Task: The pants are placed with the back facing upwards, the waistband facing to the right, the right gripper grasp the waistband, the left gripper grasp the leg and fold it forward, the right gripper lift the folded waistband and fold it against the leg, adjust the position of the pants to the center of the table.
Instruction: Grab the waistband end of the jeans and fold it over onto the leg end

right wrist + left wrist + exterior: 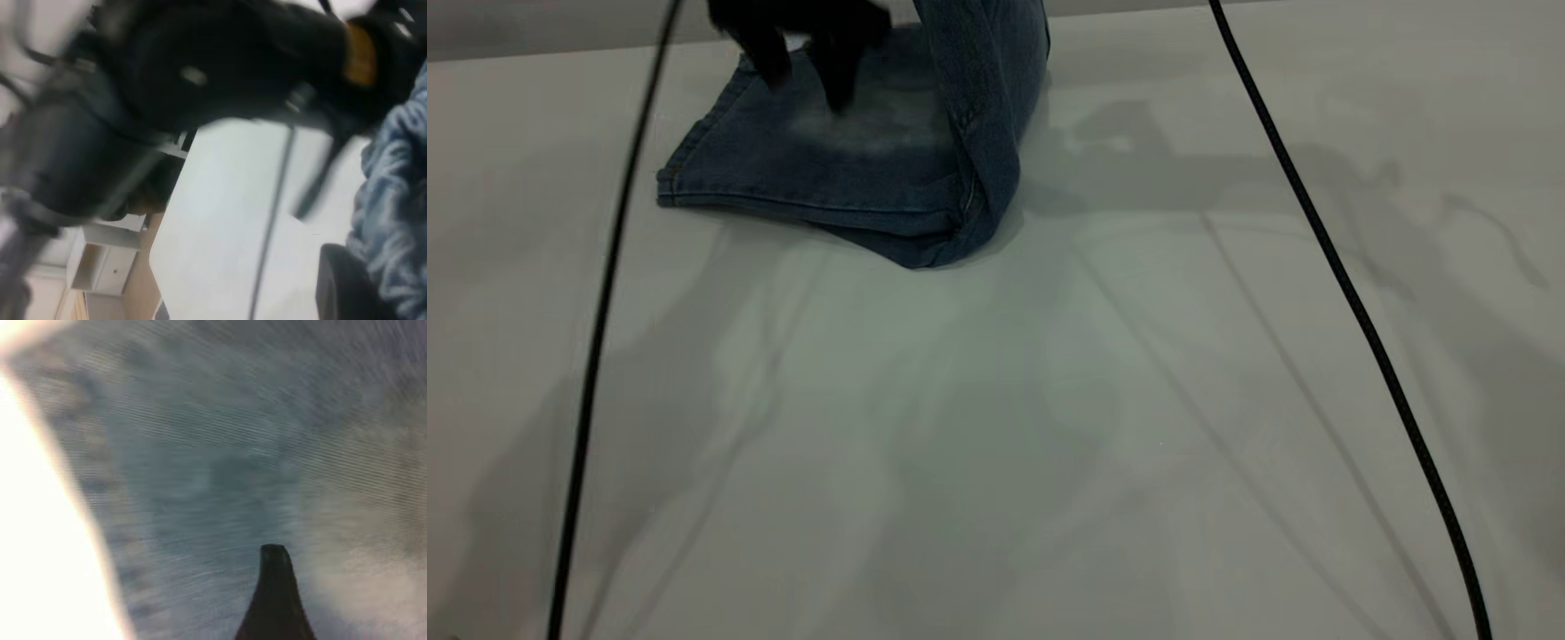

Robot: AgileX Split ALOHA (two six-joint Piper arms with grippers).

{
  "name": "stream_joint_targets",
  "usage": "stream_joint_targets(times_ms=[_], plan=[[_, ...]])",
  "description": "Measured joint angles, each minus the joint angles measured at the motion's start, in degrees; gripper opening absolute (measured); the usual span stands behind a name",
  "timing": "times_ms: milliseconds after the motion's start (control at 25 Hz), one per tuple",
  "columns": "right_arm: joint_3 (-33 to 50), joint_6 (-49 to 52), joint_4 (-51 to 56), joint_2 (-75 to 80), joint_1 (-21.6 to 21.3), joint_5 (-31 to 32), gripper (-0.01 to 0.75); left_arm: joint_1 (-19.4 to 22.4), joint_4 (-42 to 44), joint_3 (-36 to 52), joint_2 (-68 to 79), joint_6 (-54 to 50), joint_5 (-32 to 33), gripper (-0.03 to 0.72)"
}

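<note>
Holding my left gripper down over the blue jeans, I have its two dark fingers spread apart, with their tips on or just above the denim. My left wrist view shows one dark fingertip close against the blue cloth. The jeans lie at the far side of the white table, toward my left arm. They are folded flat there, and on their right side the cloth rises up out of the top of the exterior view. My right wrist view shows a bunch of denim just beside one dark finger of my right gripper, but I cannot tell if those jaws are clamped or apart. Two black cables cross the table.
</note>
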Motion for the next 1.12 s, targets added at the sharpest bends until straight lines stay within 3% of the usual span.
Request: stream_joint_targets(times_ms=[640,1120], plan=[[0.0,-0.3,0.0,0.44,0.78,-3.24,0.097,-0.13,0.76,-0.06,-22.4,-0.05,-0.16,0.503],[0.0,-1.6,1.33,1.65,10.37,-19.66,0.098,-0.13,-10.1,-0.14,-35.42,1.79,-0.35,0.503]])
